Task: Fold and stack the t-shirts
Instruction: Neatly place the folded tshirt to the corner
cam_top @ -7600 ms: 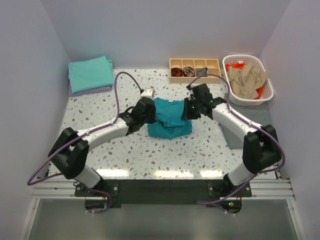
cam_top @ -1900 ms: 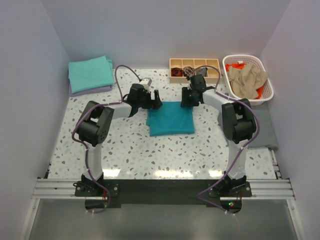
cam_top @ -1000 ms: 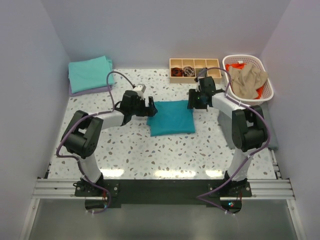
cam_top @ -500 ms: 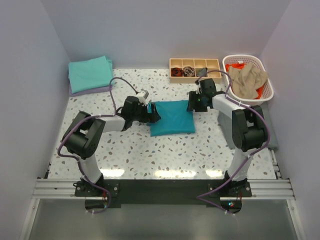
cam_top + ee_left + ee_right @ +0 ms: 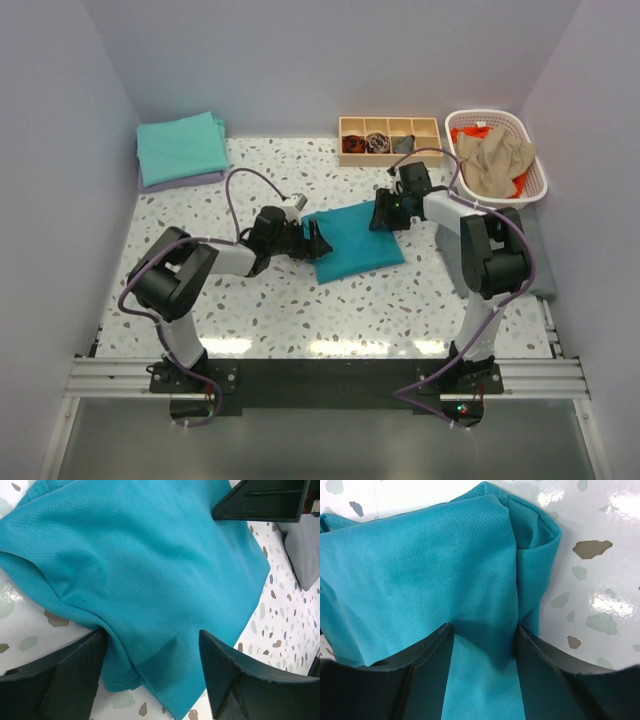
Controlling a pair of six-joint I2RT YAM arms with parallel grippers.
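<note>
We find the folded deep teal t-shirt (image 5: 358, 242) lying skewed in the middle of the counter (image 5: 250, 300), our left gripper (image 5: 314, 241) spread astride its left edge, our right gripper (image 5: 383, 215) spread astride its far right corner, and the aqua-green stack (image 5: 180, 148) far left, nearer the left gripper.

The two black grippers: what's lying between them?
The folded deep teal fabric t-shirt lies between the left gripper and the right gripper, as the top view shows.

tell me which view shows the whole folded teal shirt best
Top external: nearly the whole outline of the teal shirt shows. Left wrist shows a close stretch of its fabric, cut off at the frame; right wrist shows just one folded corner.
</note>
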